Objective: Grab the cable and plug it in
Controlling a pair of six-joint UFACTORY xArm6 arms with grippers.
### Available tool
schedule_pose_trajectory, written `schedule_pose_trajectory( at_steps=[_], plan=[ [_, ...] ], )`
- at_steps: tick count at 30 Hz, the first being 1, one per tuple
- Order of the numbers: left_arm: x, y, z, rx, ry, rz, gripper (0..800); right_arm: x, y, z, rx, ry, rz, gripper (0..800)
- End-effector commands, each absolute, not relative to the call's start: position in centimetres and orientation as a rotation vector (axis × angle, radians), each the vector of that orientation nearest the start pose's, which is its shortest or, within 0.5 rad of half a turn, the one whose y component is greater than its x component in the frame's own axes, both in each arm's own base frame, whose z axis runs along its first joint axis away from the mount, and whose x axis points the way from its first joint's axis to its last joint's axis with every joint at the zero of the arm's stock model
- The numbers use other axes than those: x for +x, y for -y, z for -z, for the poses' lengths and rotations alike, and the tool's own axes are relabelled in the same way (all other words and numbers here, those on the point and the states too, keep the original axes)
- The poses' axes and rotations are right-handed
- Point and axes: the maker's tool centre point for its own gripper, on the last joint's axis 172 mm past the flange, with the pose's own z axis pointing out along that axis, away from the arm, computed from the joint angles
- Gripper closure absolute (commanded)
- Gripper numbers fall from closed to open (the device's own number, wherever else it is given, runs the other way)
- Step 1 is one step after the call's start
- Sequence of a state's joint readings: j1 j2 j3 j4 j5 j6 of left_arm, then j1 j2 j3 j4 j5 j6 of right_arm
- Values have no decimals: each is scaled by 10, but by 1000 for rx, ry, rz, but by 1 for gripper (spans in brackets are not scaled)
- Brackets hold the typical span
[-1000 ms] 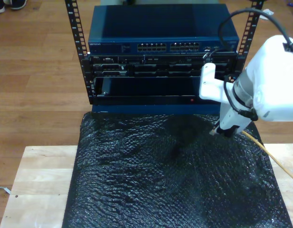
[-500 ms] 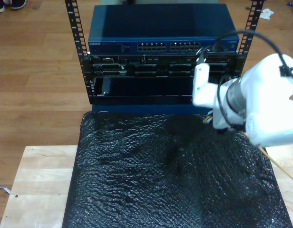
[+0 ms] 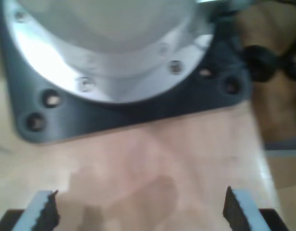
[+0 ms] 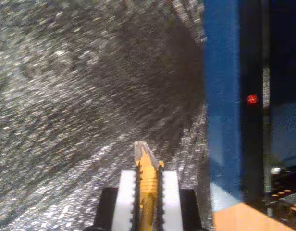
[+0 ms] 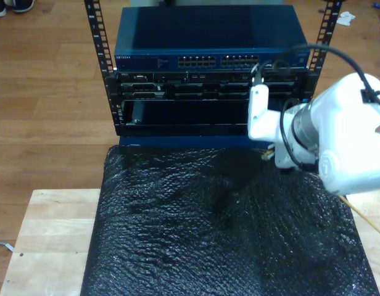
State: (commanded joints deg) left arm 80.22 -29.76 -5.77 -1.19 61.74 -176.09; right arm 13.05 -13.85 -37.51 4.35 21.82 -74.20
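While my first gripper (image 3: 138, 209) hangs released over the wooden counter (image 3: 153, 159), my second gripper (image 4: 148, 185) grasps the cable (image 4: 147, 180) near its clear plug (image 4: 140, 149), above the black wrap (image 5: 208, 228) at the exterior view's right, near the rack (image 5: 202, 92).

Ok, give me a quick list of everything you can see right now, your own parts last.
cable: one, yellow-orange with clear plug, clamped in my second pincer, tip pointing forward.
bubble wrap sheet: one, black, covering the table.
table: one, light wood, under the sheet.
network switch: one, blue, top of the rack, ports facing front.
rack: one, black, beyond the table.
red indicator light: one, on dark equipment.
base plate: one, black, on wood.
my first pincer: open.
my second pincer: shut on cable.
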Motion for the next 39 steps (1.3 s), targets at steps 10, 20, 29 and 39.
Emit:
schedule_pose_trajectory(
  at_steps=[10,20,29,39],
  plan=[
    [24,-113,-31,-2126,-2677,571,0,536,-108,-226,-2472,2221,1108,800],
    [24,-113,-31,-2125,-2679,573,0,571,-118,-233,-2463,2224,1245,800],
    [24,-113,-31,-2125,-2679,573,0,587,-128,-243,-2434,2237,1411,800],
    [24,-113,-31,-2125,-2679,573,0,592,-128,-263,-2359,2339,1594,800]
  ],
)
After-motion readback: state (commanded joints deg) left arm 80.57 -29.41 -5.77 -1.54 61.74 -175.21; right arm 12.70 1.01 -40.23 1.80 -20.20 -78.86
